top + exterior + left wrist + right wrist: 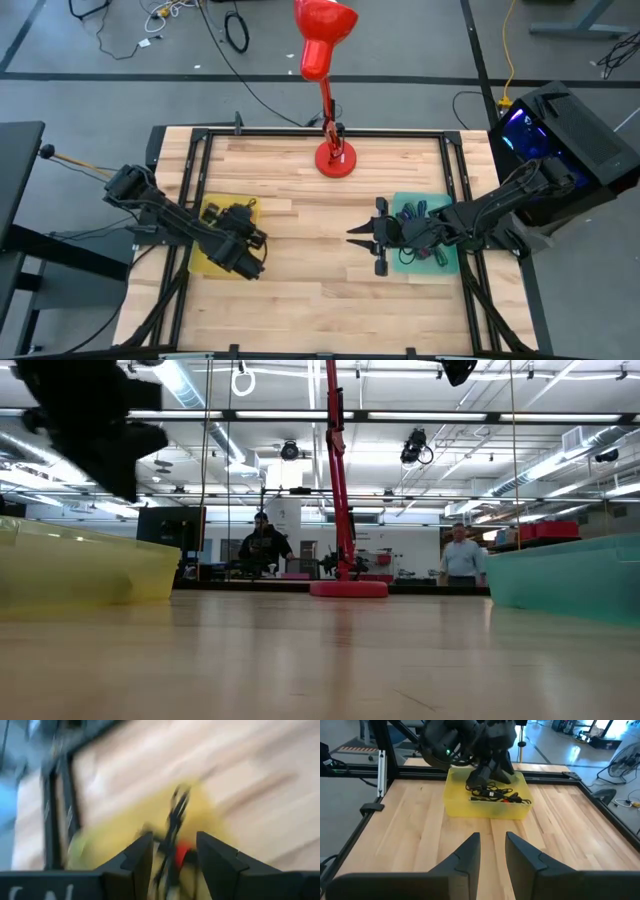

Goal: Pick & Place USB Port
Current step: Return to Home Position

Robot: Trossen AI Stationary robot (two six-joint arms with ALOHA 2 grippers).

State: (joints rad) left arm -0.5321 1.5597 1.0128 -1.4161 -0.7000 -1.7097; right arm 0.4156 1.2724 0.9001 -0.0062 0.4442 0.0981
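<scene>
Over the table from above, my left gripper point(248, 255) hangs over the yellow bin point(203, 262), and my right gripper point(352, 238) sits beside the blue bin point(445, 262), both with fingers apart and empty. Down my left wrist, the black cables point(172, 827) lie in the bin straight ahead between my fingers, so I'd lift clear to go home. From my right wrist, they lie lengthwise along that bin.

Left arm point(165, 212) reaches in diagonally from the left edge; left gripper point(252, 255) tilted down, fingers point(140, 851) parted, empty. Right arm point(490, 208) stretched toward centre; right gripper point(353, 237) spread, empty.
</scene>
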